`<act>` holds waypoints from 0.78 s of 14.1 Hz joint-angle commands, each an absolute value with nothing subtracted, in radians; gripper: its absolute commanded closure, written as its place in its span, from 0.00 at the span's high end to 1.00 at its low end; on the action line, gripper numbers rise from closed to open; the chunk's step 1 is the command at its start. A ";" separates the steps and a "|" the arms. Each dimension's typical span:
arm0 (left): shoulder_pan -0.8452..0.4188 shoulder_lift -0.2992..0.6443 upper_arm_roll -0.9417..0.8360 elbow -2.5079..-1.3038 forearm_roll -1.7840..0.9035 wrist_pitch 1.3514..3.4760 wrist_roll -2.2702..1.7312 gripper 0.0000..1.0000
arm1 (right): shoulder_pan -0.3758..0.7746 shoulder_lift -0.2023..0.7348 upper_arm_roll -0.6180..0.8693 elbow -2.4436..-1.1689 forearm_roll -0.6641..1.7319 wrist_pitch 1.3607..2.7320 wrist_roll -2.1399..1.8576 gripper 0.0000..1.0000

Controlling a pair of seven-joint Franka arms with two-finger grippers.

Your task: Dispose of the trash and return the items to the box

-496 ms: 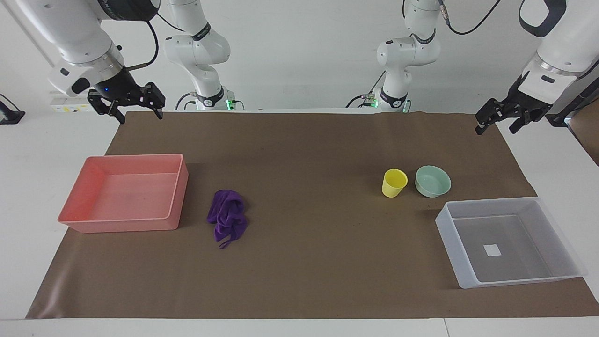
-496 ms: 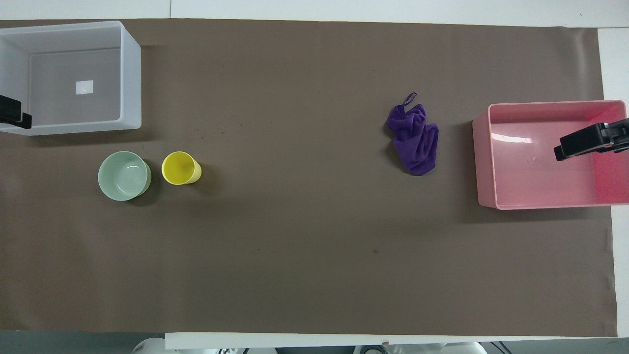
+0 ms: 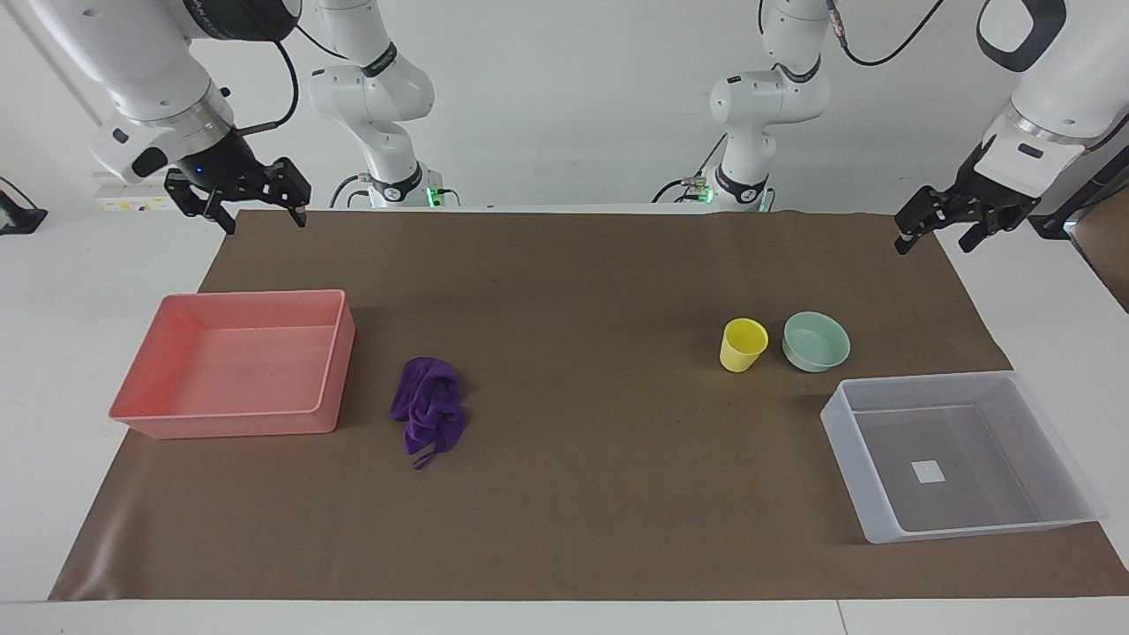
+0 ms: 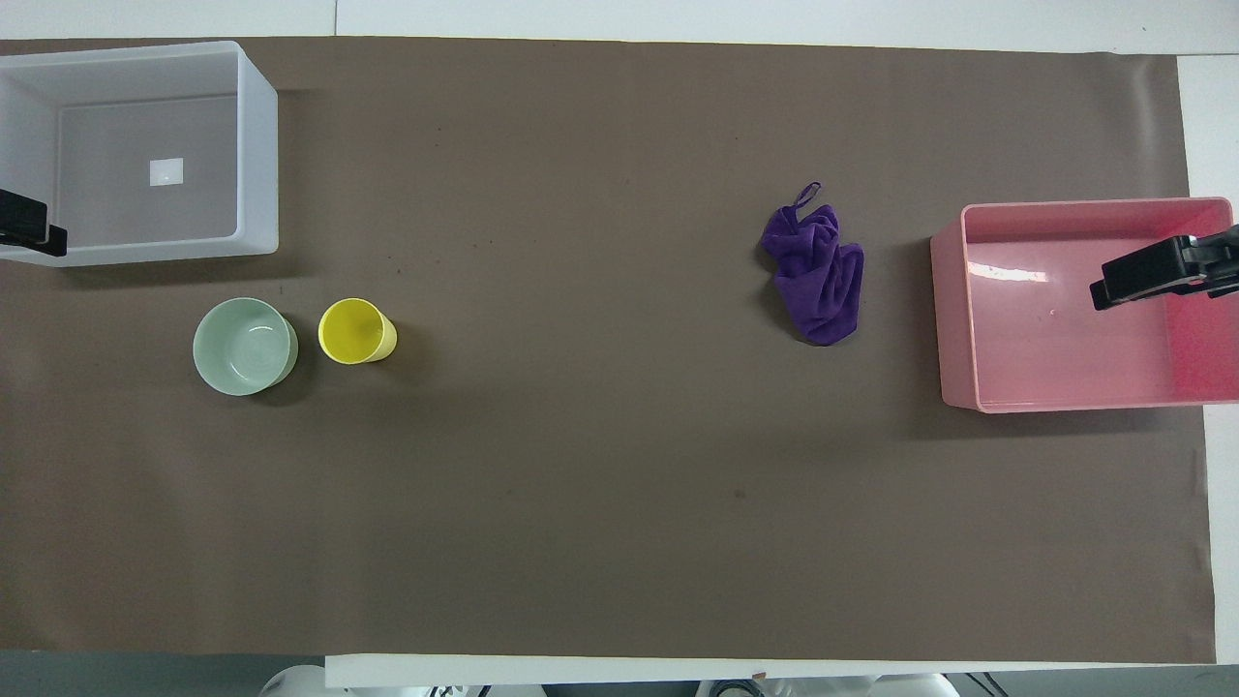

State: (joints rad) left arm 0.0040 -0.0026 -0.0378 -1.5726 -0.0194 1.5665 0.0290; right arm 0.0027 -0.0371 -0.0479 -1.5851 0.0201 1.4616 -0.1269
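Observation:
The purple rag (image 3: 429, 413) lies bunched on the brown mat beside the pink tray; it also shows in the overhead view (image 4: 816, 274). The yellow cup (image 3: 743, 345) stands upright next to the mint-green bowl (image 3: 816, 341), both a little nearer to the robots than the translucent box (image 3: 842, 441), which is empty. My right gripper (image 3: 263, 220) hangs open and empty in the air over the mat's edge at the right arm's end. My left gripper (image 3: 935, 242) hangs open and empty over the mat's edge at the left arm's end. Both arms wait.
A pink-red tray (image 3: 331, 370) sits empty at the right arm's end of the table. The brown mat (image 3: 573, 291) covers most of the table, with white table edge around it.

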 commanded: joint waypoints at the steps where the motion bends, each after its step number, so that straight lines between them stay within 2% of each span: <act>1: 0.026 -0.159 -0.031 -1.951 -0.011 1.870 0.035 1.00 | 0.018 -0.081 -0.034 -1.716 0.028 1.627 -0.118 1.00; 2: 0.052 -0.173 -0.031 -2.062 -0.011 1.972 0.032 1.00 | 0.040 -0.069 -0.034 -1.738 0.031 1.662 -0.115 1.00; 5: 0.072 -0.125 -0.031 -2.244 -0.011 2.171 0.044 1.00 | 0.135 0.032 -0.034 -1.749 0.035 1.761 -0.072 1.00; 8: 0.075 -0.045 -0.032 -2.350 -0.011 2.368 0.025 1.00 | 0.181 0.128 -0.032 -1.788 0.035 1.932 -0.061 1.00; 9: 0.074 -0.017 -0.032 -2.379 -0.011 2.428 0.023 0.96 | 0.195 0.165 -0.032 -1.805 0.035 2.004 -0.058 1.00; 10: 0.078 0.006 -0.032 -2.387 -0.011 2.466 0.009 0.21 | 0.208 0.199 -0.032 -1.818 0.035 2.070 -0.048 1.00; 11: 0.081 0.024 -0.034 -2.385 -0.009 2.486 0.000 0.00 | 0.213 0.224 -0.032 -1.821 0.035 2.109 -0.046 1.00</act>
State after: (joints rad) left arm 0.0719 -0.0003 -0.0278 -2.3718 -0.0188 2.4259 0.0251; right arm 0.2068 0.1833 -0.0323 -1.8076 0.0270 2.0377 -0.0592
